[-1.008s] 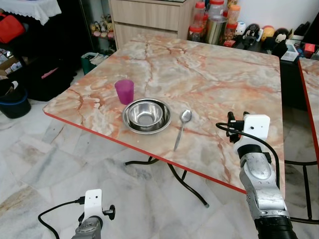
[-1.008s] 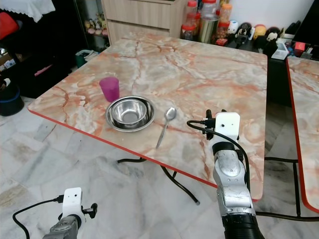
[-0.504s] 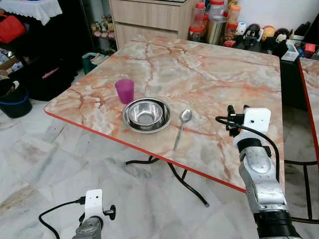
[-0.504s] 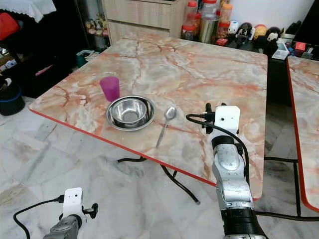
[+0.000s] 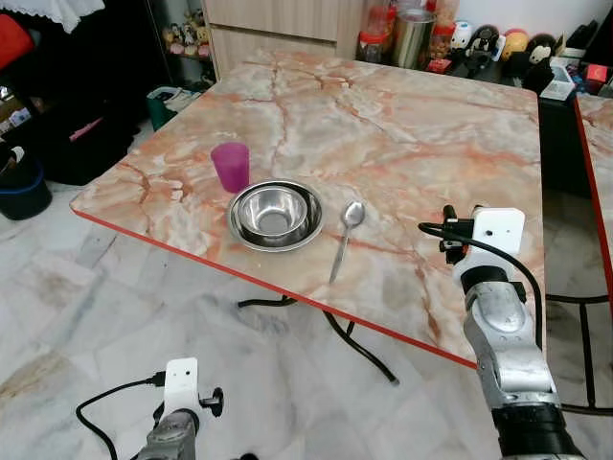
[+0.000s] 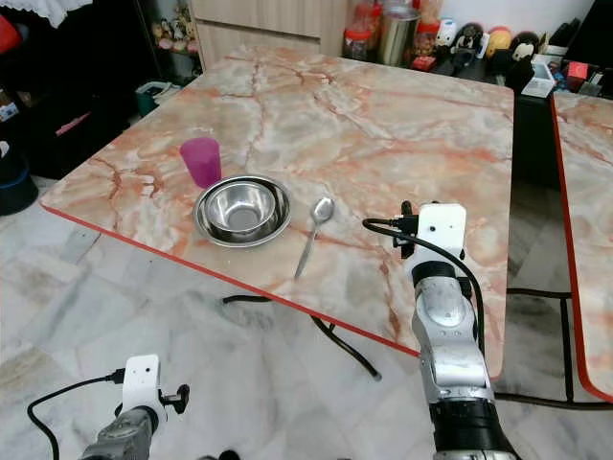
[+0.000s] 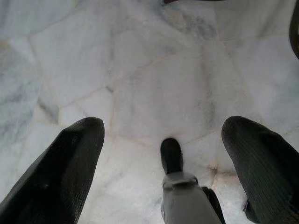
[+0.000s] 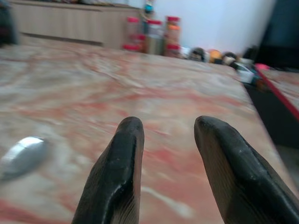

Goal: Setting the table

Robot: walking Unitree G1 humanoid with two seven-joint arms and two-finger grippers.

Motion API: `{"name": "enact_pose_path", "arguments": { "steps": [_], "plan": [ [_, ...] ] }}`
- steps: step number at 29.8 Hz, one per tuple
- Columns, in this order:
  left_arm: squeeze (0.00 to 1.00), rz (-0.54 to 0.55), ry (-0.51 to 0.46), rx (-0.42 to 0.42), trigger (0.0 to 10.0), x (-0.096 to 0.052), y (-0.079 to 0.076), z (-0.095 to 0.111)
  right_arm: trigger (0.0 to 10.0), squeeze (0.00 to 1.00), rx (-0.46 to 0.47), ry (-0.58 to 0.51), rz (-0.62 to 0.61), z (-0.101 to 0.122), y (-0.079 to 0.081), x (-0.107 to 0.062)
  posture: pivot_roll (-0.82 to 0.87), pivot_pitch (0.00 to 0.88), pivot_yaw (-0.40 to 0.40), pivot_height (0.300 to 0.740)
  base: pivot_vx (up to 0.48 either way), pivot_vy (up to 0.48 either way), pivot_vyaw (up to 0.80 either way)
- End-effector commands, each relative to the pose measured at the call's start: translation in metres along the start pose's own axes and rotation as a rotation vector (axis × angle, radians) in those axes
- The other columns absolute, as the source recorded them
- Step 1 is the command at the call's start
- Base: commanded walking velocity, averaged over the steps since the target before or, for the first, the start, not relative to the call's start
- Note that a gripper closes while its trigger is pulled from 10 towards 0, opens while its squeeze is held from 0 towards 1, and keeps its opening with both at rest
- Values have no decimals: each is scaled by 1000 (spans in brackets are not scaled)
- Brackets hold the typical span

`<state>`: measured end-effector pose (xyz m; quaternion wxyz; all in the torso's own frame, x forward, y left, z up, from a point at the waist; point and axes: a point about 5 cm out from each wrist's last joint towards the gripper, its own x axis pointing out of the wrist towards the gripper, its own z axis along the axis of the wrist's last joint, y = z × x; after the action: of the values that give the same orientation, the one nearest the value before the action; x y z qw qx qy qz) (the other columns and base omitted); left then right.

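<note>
On the marble table [image 5: 402, 125] a purple cup [image 5: 231, 166] stands beside a steel bowl [image 5: 276, 215]. A spoon [image 5: 345, 238] lies right of the bowl, handle toward the near red edge. My right arm [image 5: 497, 287] is raised over the table's near right part, to the right of the spoon. In the right wrist view the right gripper [image 8: 168, 128] is open with nothing between its fingers, and the spoon [image 8: 21, 156] shows blurred off to one side. My left gripper [image 7: 163, 135] hangs open low over the floor.
Jars and bottles [image 5: 412, 24] and small toys [image 5: 498, 43] crowd the far side beyond the table. A second marble table [image 5: 599, 163] adjoins at the right. A blue bucket [image 5: 21, 187] and dark clutter sit at the left. Black table legs [image 5: 354, 340] stand on the marble floor.
The camera has shifted a little forward and down, so the table sits higher in the picture. My right arm has edged slightly forward over the table. Cup, bowl and spoon have not moved.
</note>
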<state>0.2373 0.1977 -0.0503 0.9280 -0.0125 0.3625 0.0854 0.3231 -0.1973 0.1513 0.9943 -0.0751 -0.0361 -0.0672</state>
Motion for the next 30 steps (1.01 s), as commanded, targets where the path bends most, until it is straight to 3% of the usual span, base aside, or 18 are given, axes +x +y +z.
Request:
{"name": "enact_pose_path", "arguments": {
  "steps": [1,18,25,30],
  "plan": [
    [0,-1,8,1,10000,0,0,-1,10000,0,5,-10,-22,2,-5,-1,-181,165,29,740,0,-251,0],
    [0,0,10,1,10000,0,0,-1,10000,0,-4,-19,-27,5,-6,2,-174,157,20,740,0,-254,0],
    [0,-2,13,-8,10000,0,-2,-2,10000,0,-67,-41,15,10,-5,5,-177,148,4,740,0,-254,0],
    [0,-2,13,-12,10000,0,-3,-3,10000,0,-89,-39,11,11,-5,6,-175,147,-2,740,0,-255,658]
  ]
}}
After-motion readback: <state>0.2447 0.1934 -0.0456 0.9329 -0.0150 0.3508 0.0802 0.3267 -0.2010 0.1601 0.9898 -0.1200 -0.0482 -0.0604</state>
